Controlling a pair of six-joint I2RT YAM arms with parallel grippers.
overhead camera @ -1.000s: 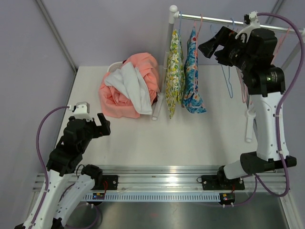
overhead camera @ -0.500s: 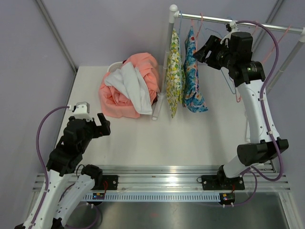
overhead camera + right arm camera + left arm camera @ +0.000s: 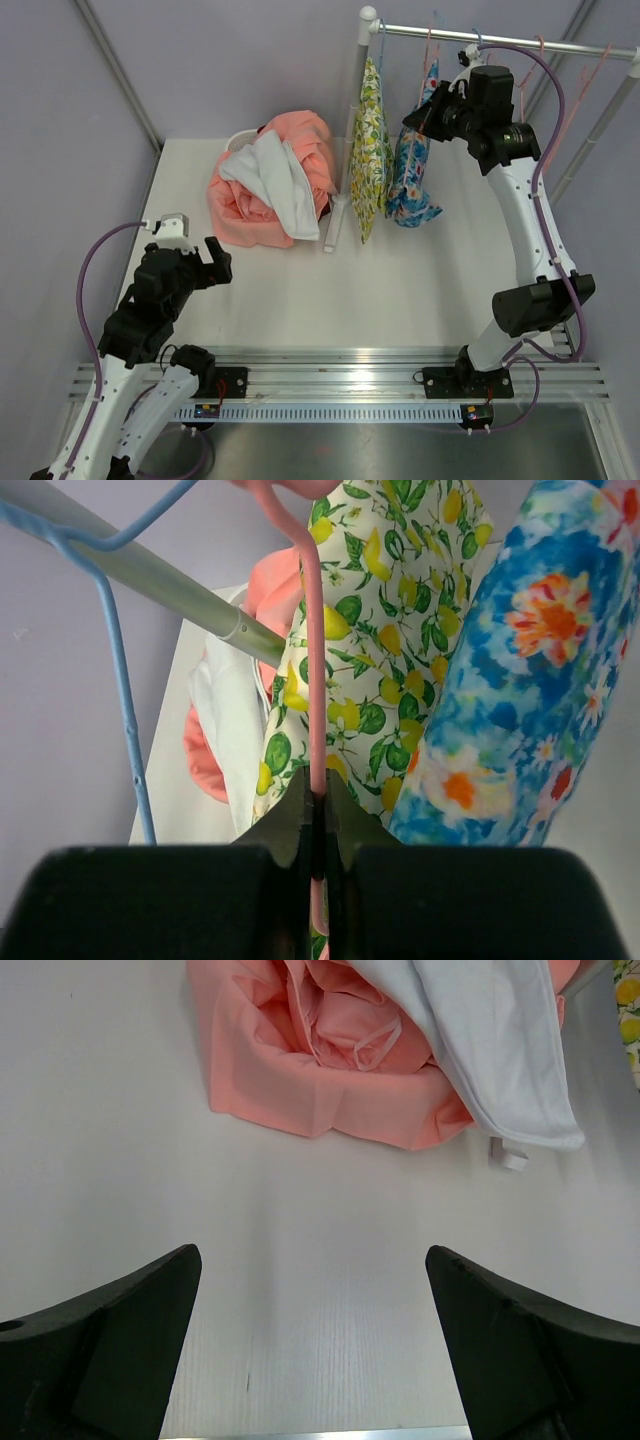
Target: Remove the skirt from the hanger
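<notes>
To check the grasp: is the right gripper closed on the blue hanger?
No, the right gripper pinches the pink hanger; the blue hanger hangs free.

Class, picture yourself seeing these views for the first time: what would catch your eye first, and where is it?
Two bright skirts hang from the rail at the back: a lemon-print skirt and, to its right, a blue floral skirt. The right gripper is shut on a pink hanger up there. A heap of pink cloth lies on the table to their left.

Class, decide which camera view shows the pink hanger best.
Right wrist: the pink hanger runs close up, pinched in the right gripper. The top view shows it tiny; the left wrist, not at all.
</notes>
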